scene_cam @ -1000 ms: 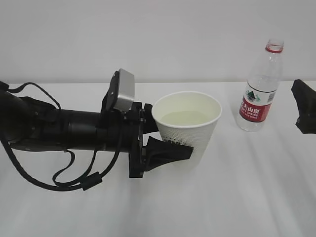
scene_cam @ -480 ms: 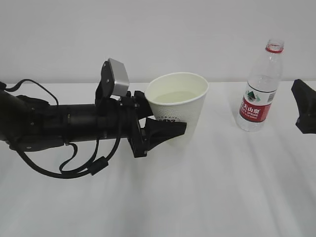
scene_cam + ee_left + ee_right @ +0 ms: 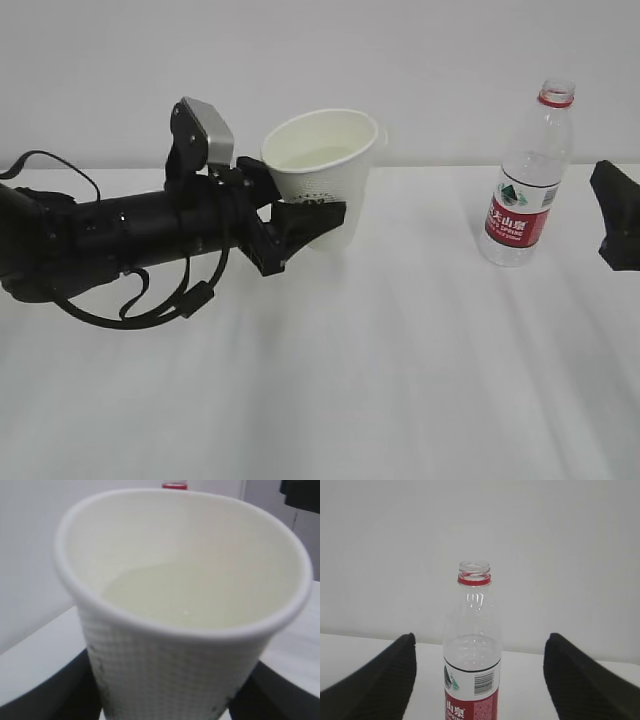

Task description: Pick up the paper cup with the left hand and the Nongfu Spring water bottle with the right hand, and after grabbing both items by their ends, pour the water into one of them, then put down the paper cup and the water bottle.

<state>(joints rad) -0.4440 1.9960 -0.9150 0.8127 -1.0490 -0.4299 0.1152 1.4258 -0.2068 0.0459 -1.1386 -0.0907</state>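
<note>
Exterior view first: left gripper [image 3: 305,228] clamped on the lower half of the paper cup [image 3: 318,175], lifted clear of the white table [image 3: 400,380], left of centre. Cup leaning a bit, shallow pool of water [image 3: 315,157] inside. Thin paper wall, so probably squashes easily; a grip low down near the stiffer base looks right, and gentle, or the rim buckles and spills. Nongfu Spring water bottle [image 3: 527,180] standing upright on the far right, cap off, well apart from the cup. Right gripper [image 3: 618,215] just a dark shape at the right edge, beside the bottle, not touching.

Left wrist view: looking straight into the cup [image 3: 182,610], pale water [image 3: 185,600] near the bottom, dimpled wall gripped from both sides by dark fingers [image 3: 47,692] at the lower corners. Light load, but sloshy.

Right wrist view: bottle [image 3: 473,655] dead centre between two wide-apart fingers [image 3: 375,680], nothing held. Water line around the shoulder. Ribbed clear plastic, likely slick and crushable; best taken around the labelled middle or lower, firmly but without denting.
</note>
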